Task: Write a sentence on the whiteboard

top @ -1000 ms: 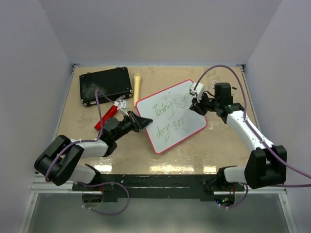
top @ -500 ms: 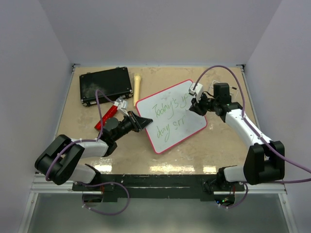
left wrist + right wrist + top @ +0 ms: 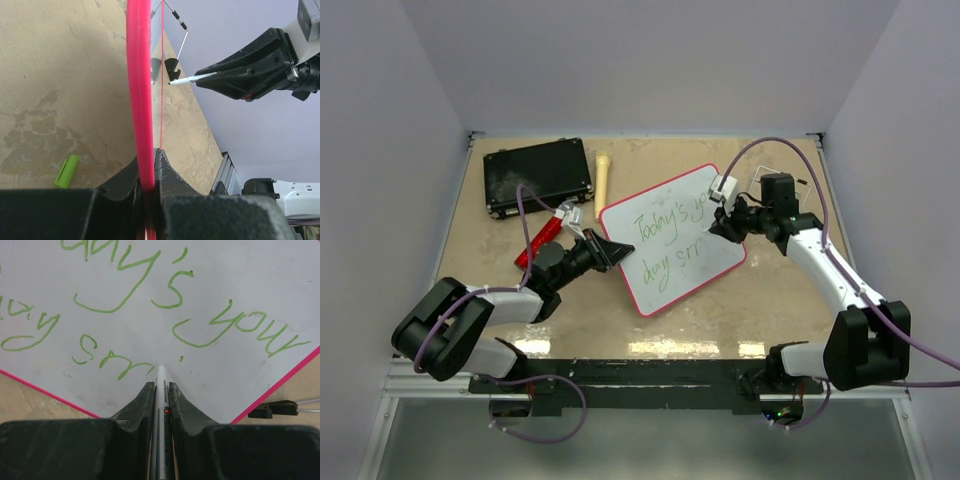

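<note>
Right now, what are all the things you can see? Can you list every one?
whiteboard: one, white with pink rim, middle of the table
sentence: two lines, green, on the whiteboard
marker: one, pale tip, at the second line
cap: one, green, lying on the table
case: one, black, far left
stick: one, cream, beside the case
tool: one, red, left of the whiteboard
clip: one, black, beside the whiteboard's rim
table: one, beige
left gripper: one, black, clamping the whiteboard's rim
right gripper: one, black, holding the marker
</note>
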### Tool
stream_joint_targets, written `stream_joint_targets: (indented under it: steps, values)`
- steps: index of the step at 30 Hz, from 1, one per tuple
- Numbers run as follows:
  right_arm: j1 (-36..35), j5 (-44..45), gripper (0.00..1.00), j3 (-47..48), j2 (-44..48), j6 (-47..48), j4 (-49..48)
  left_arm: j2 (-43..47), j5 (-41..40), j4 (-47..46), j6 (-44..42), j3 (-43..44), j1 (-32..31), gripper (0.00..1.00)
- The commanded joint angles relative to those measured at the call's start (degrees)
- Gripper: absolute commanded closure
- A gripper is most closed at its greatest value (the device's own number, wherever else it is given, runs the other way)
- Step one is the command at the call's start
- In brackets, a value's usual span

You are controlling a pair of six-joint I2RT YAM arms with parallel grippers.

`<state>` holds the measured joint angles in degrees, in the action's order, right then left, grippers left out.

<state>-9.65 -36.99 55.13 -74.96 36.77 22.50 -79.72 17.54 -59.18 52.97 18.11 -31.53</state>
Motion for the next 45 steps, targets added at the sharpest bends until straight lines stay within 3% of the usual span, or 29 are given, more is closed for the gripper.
stream_joint_targets:
  steps: [1,29,45]
  values:
    - [-0.1,-0.9,1.0,0.4,-0.6,1.5,1.1,0.0,0.7,-1.2,-4.2,-0.1,-0.2,1.0]
    - [-0.1,3.6,1.0,-0.7,-1.0,-1.4,-2.4,0.0,0.8,-1.3,-4.3,0.0,-0.2,1.0]
    - [-0.4,-0.4,1.0,-0.5,-2.9,7.1,7.4,-0.3,0.7,-1.4,-4.2,0.1,-0.2,1.0]
